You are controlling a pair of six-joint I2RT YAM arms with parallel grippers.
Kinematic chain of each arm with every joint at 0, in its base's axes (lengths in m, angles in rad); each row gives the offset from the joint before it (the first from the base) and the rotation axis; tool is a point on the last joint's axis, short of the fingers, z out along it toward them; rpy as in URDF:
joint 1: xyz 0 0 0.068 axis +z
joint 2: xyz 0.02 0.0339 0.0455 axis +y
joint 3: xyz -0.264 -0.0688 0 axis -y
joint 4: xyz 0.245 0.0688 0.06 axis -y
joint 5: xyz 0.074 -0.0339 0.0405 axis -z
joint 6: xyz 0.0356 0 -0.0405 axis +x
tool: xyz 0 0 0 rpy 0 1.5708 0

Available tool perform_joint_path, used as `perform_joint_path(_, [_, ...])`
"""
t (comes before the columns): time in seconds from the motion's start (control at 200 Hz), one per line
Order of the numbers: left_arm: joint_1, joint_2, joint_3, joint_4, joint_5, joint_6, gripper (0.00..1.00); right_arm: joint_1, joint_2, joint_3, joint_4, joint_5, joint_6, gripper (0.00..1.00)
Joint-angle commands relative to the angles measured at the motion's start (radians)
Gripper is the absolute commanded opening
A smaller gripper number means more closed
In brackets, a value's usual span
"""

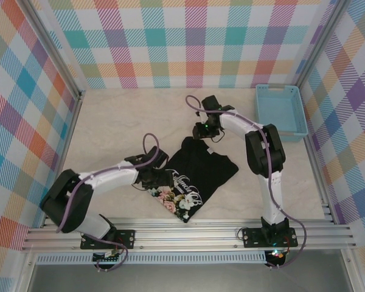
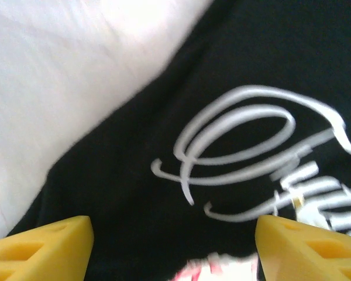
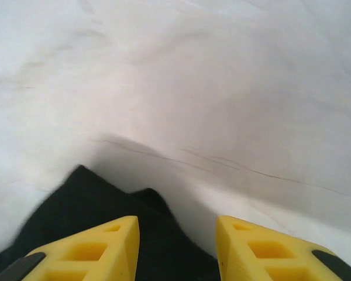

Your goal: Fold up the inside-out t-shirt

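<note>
Mostly unreadable: silver cursive script (image 2: 251, 155) on black t-shirt (image 2: 105, 175).

On my left wrist feed the t-shirt (image 2: 123, 175) is smeared; I can't read its silver script (image 2: 251, 146); the floral print (image 2: 219, 270) is cut off at the bottom edge; from above, the left end effector (image 1: 163, 179) hides the shirt's left edge; the right end effector (image 3: 176, 221) partly covers its far corner.

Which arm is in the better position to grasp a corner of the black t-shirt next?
Probably the right: the right gripper straddles a far corner of the t-shirt; the left gripper hovers open over the script print.
</note>
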Motion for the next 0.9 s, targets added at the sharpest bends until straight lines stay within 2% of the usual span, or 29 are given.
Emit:
perform_joint_path(0.0, [-0.017, -0.134, -0.008, 0.026, -0.076, 0.008, 0.75, 0.013, -0.118, -0.009, -0.052, -0.035, -0.067, 0.42])
perform_joint_path(0.08, [-0.012, -0.17, 0.018, 0.113, -0.081, 0.095, 0.78, 0.007, -0.263, -0.146, -0.023, -0.04, -0.033, 0.47])
perform_joint_path(0.13, [0.004, -0.14, 0.063, 0.157, -0.025, 0.151, 0.79, -0.005, -0.35, -0.248, 0.002, -0.062, 0.01, 0.51])
perform_joint_path(0.28, [0.034, 0.108, 0.283, 0.242, 0.178, 0.246, 0.77, -0.079, -0.608, -0.593, 0.078, -0.174, 0.215, 0.55])
perform_joint_path(0.385, [0.045, 0.285, 0.439, 0.235, 0.294, 0.277, 0.76, -0.089, -0.699, -0.757, 0.176, -0.234, 0.323, 0.55])
perform_joint_path(0.44, [0.051, 0.389, 0.524, 0.199, 0.331, 0.288, 0.74, -0.088, -0.693, -0.792, 0.221, -0.26, 0.367, 0.54])
perform_joint_path(0.53, [0.07, 0.516, 0.639, 0.106, 0.323, 0.302, 0.72, -0.089, -0.646, -0.81, 0.292, -0.279, 0.418, 0.5])
perform_joint_path(0.615, [0.103, 0.59, 0.681, 0.086, 0.308, 0.305, 0.72, -0.088, -0.587, -0.806, 0.302, -0.241, 0.424, 0.47])
perform_joint_path(0.74, [0.155, 0.641, 0.686, 0.075, 0.289, 0.285, 0.72, -0.095, -0.492, -0.766, 0.267, -0.169, 0.378, 0.44])
perform_joint_path(0.895, [0.169, 0.63, 0.615, 0.057, 0.219, 0.285, 0.72, -0.107, -0.363, -0.624, 0.149, -0.033, 0.262, 0.39])
